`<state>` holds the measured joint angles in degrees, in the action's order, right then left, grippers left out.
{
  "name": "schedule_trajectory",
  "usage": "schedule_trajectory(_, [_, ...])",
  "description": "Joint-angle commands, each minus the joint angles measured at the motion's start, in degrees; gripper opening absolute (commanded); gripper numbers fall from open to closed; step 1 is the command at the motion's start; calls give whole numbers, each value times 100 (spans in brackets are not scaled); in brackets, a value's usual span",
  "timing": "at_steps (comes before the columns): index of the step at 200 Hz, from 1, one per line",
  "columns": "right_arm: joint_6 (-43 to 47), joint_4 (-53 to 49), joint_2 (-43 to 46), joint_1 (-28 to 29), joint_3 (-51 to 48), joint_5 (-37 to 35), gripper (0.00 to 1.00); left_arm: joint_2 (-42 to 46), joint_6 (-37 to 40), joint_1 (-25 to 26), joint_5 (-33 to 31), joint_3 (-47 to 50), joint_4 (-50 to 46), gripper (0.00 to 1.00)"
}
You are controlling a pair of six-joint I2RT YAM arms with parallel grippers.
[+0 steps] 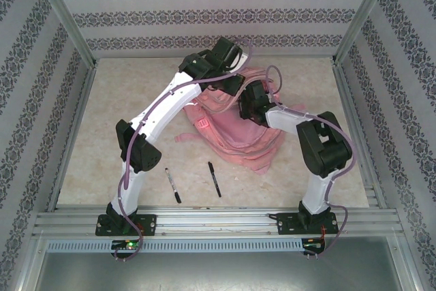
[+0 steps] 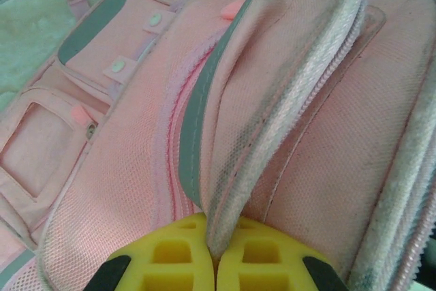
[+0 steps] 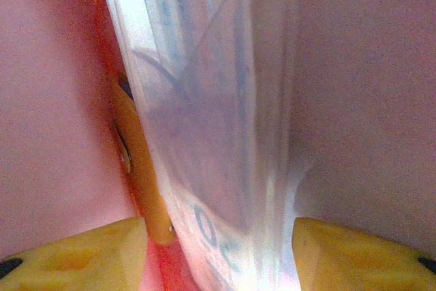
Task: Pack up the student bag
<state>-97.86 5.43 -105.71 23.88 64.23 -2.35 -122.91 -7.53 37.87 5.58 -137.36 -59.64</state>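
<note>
The left arm (image 1: 163, 110) is reaching far forward from its base, its wrist bending downward, with the left claw (image 2: 212, 240) pinching tight on a fabric edge of the student bag (image 2: 122, 168). The right arm (image 1: 320, 151) is folding sharply at the elbow and pointing inward, and the right claw (image 3: 218, 250) is holding its yellow fingers (image 3: 75, 250) spread apart.

The large pink fabric backpack (image 1: 235, 138) lies mid-table on the pale tabletop (image 1: 95, 141). A black pen (image 1: 173, 185) and a second black pen (image 1: 214, 179) lie side by side nearer my bases. My left gripper (image 2: 214, 250) pinches its flap edge. Inside it, a clear plastic ruler case (image 3: 204, 100) stands between the parted fingers of my right gripper (image 3: 218, 243), with an orange piece (image 3: 139, 168) just left of the case.
</note>
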Motion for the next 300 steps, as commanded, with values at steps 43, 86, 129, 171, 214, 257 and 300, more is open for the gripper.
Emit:
schedule_trajectory(43, [85, -917, 1424, 38, -889, 501, 59, -90, 240, -108, 156, -3, 462, 6])
schedule_trajectory(86, [1149, -1545, 2741, -162, -1979, 220, 58, 92, 357, -180, 587, 78, 233, 29])
schedule_trajectory(129, [2991, -2545, 4235, -779, -2635, 395, 54, 434, 405, -321, 1514, 265, -55, 53])
schedule_trajectory(171, [3934, -3551, 5146, -1447, -2785, 604, 49, 1146, -369, -756, 1038, 2243, 644, 78])
schedule_trajectory(214, [5290, -3791, 4661, -980, -2016, 1225, 48, 1558, -1372, -1270, 885, 4248, 2217, 77])
schedule_trajectory(257, [5876, -3704, 3674, -108, -1125, 1504, 40, 1085, -1482, -1439, 848, 4589, 3219, 75])
schedule_trajectory(300, [6201, -3597, 3091, 479, -831, 731, 42, 377, -1799, -1540, 672, 4502, 3538, 62])
